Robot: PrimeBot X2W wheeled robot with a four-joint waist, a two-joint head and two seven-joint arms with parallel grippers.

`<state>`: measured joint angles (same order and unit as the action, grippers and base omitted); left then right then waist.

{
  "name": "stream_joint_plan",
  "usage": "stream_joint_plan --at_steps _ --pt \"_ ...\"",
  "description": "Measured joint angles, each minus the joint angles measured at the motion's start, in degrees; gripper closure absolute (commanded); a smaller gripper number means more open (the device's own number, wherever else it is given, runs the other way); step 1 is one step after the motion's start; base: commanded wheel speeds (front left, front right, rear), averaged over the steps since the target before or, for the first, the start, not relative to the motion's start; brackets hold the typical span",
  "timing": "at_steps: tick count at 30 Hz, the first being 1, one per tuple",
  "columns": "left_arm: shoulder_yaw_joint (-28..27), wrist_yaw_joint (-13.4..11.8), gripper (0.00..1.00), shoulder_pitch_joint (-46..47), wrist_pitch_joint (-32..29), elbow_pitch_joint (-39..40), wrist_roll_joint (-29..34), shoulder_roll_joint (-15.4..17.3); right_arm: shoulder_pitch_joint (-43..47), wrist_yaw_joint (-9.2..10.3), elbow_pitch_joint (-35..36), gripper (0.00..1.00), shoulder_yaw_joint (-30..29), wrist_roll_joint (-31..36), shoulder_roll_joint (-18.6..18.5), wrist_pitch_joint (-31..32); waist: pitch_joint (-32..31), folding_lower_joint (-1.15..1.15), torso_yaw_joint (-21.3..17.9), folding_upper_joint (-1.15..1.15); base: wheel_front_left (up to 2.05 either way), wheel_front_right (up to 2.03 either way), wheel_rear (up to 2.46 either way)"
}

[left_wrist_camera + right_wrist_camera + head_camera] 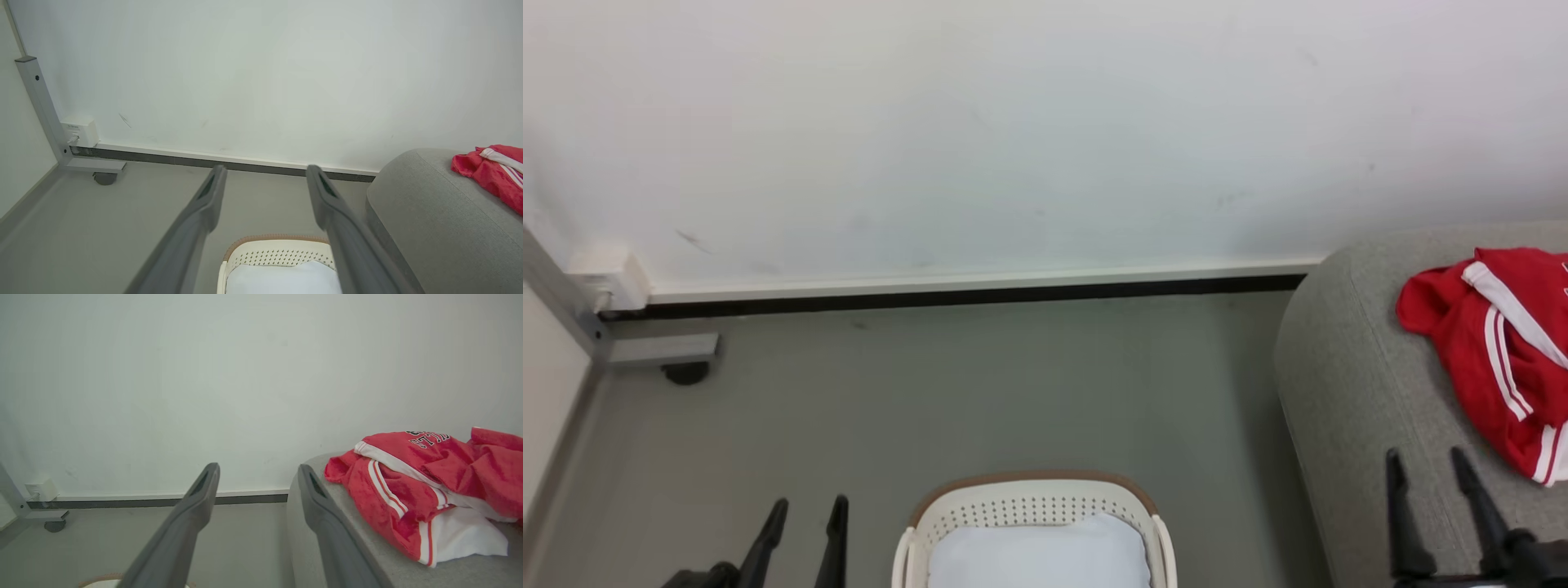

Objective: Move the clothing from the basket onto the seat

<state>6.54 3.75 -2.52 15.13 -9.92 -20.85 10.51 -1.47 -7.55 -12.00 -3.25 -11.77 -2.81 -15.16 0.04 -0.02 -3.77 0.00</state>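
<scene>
The red clothing (pixel 1499 351) with white stripes lies crumpled on the grey seat (pixel 1356 384) at the right; it also shows as a red heap of clothing (pixel 416 486) on the seat (pixel 408 571) and as clothing (pixel 496 171) on the seat (pixel 429 220). The cream basket (pixel 1033 510) with its brown rim stands on the floor at bottom centre, holding a pale white cushion-like thing (pixel 1039 555). My left gripper (pixel 807 510) is open at lower left, left of the basket (pixel 278 255). My right gripper (pixel 1425 461) is open over the seat's front, empty.
A white wall with a dark skirting strip runs behind. At the far left a grey metal frame leg on a castor (pixel 686 373) stands beside a white wall box (pixel 611 278). Grey floor (pixel 980 392) lies between the basket and wall.
</scene>
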Motion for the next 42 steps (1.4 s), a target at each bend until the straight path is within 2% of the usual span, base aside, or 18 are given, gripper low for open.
stream_joint_plan --at_steps 3,10,24,25,32,42 --pt "-1.0 1.0 0.00 -0.3 0.0 -1.9 1.3 -0.4 0.9 0.00 -1.1 0.00 1.8 2.2 0.1 0.0 -1.1 0.00 0.7 0.00 0.00 0.00 0.00" --pt "-3.0 2.3 0.00 -0.4 0.0 -3.7 3.1 -1.9 1.6 0.00 -2.4 0.00 2.6 2.7 0.0 0.0 -2.4 0.01 1.3 0.00 0.00 0.00 0.00" --pt "-4.1 3.4 0.00 -0.4 0.0 -5.4 4.6 -3.1 1.6 0.00 -3.6 0.00 2.9 3.1 0.0 0.0 -2.2 0.02 1.3 0.00 0.00 0.00 0.00" --pt "-4.0 3.5 1.00 -0.4 0.0 -5.6 4.6 -3.3 1.6 -0.01 -3.7 1.00 3.0 3.0 0.0 0.0 -2.2 0.01 1.3 0.00 0.00 0.00 0.00" --pt "-3.4 3.5 1.00 -1.5 -0.5 -8.7 4.2 -4.7 3.0 -0.01 -6.9 1.00 3.0 1.9 0.9 0.5 -2.1 0.02 1.4 0.00 0.00 0.00 0.00" --pt "-4.7 3.5 1.00 -0.9 -3.4 -8.4 -6.0 -5.0 2.7 -0.01 -6.5 1.00 2.3 -9.0 0.9 3.4 -2.0 0.02 1.6 0.00 0.00 0.00 0.00"
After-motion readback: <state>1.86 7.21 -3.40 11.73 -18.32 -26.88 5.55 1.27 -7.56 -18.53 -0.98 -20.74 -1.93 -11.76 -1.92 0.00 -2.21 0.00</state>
